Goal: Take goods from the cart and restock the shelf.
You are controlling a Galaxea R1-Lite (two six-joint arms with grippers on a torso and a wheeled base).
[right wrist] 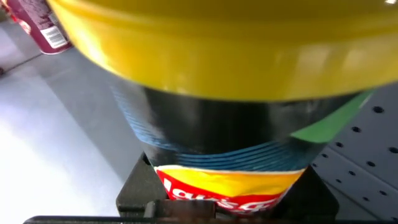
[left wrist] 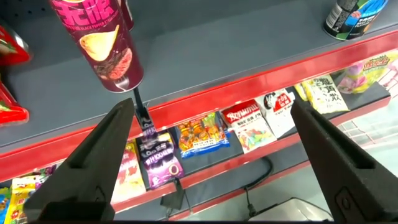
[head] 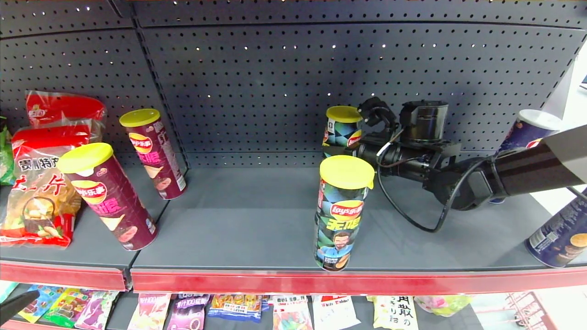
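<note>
One glossy cylindrical can [head: 339,133], yellow-lidded, between right jaws.

On the shelf [head: 238,220], the right end effector [head: 358,135] grips the rear can [head: 338,129]; the front can [head: 341,215] stands upright before it.

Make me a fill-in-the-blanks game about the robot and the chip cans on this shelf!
1. The front green can has a ____ lid.
2. The right hand is shut on the other green can, which stands ____ the front one.
3. The left hand is open and holds ____.
4. The two purple cans stand to the robot's ____.
Missing words: yellow; behind; nothing; left.
</note>
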